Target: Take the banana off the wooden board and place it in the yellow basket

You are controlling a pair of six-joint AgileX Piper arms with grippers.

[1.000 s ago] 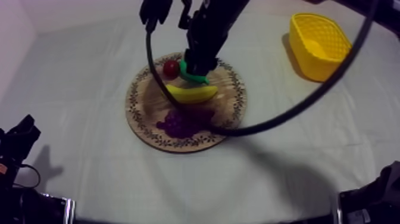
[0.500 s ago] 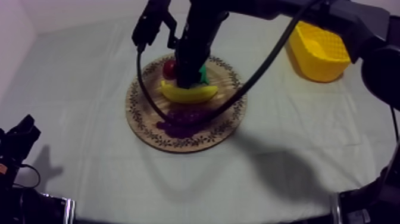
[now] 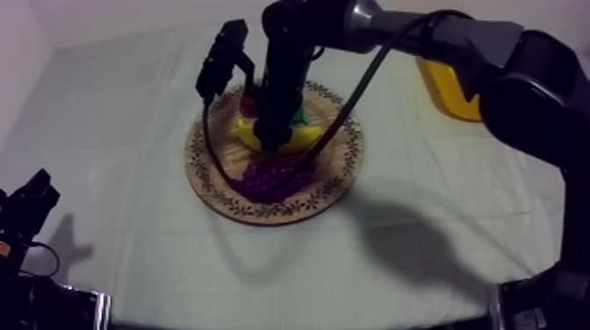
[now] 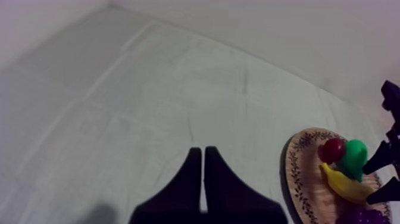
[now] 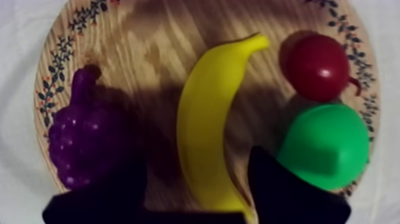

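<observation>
Banana [image 3: 305,139] lies on the round wooden board [image 3: 209,178], on its side across the middle, and the right arm is reaching in over it from the upper right in the top view. The right gripper [image 3: 274,133] is low over the fruit, covering the banana's middle from above.

From the right wrist, the banana [image 5: 205,119] runs lengthwise between the two black fingers [image 5: 101,193]. They are spread wide, one on each side of it, and not clamped; whether either one touches it, I cannot tell. On the grapes' side, one finger sits just beside the purple bunch of grapes [image 5: 83,137]. On the other side, the second finger overlaps the green pear [image 5: 324,146], with the small red fruit [image 5: 315,65] just beyond the pear.

The yellow basket [image 3: 449,92] stands well apart at the table's [image 3: 132,105] far right, partly behind the arm.

The left gripper [image 4: 199,156] is out over bare cloth, its fingers pressed together into a narrow wedge, gripping nothing, with the board [image 4: 297,173] off to one side.
</observation>
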